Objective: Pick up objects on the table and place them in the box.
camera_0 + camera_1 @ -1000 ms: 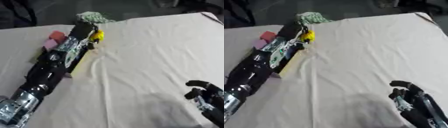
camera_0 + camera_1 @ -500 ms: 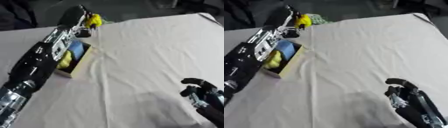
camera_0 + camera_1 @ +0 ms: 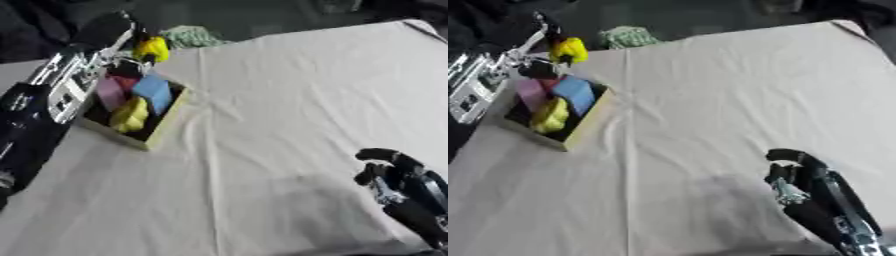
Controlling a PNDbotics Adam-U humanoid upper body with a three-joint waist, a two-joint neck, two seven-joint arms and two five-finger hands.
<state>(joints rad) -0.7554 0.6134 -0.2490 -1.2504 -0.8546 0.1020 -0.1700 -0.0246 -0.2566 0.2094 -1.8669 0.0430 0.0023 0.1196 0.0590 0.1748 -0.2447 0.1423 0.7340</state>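
Holding a small yellow object [image 3: 151, 48] in my left hand [image 3: 122, 47] right now, fingers curled around it, up over the far end of the box [image 3: 156, 136]. It's bright yellow and roundish, can't really make out what it is beyond that. It's clear of the box, hanging just past the far rim rather than sitting inside.

The box itself is a shallow tan thing sitting on the left side of the table [image 3: 289, 100], turned at an angle so one corner points toward me. Inside there's a blue block [image 3: 154, 93], a pinkish-purple block [image 3: 110, 93] right beside it, something red [image 3: 124, 81] tucked behind those two at the far end, and a yellow piece [image 3: 129, 114] at the near end. They're all packed up against each other, pretty snug.

My left arm [image 3: 52, 100] comes in along the left edge and runs right alongside the box, covering its left wall.

Just past the box at the far edge of the table there's a greenish crumpled thing [image 3: 627, 36], lying near the yellow object but not touching it as far as I can tell.

My right hand [image 3: 389, 172] is down in the lower right corner, fingers curled in with nothing in them, well apart from everything else. The cloth on the table is a plain cream colour with a few creases running through it.
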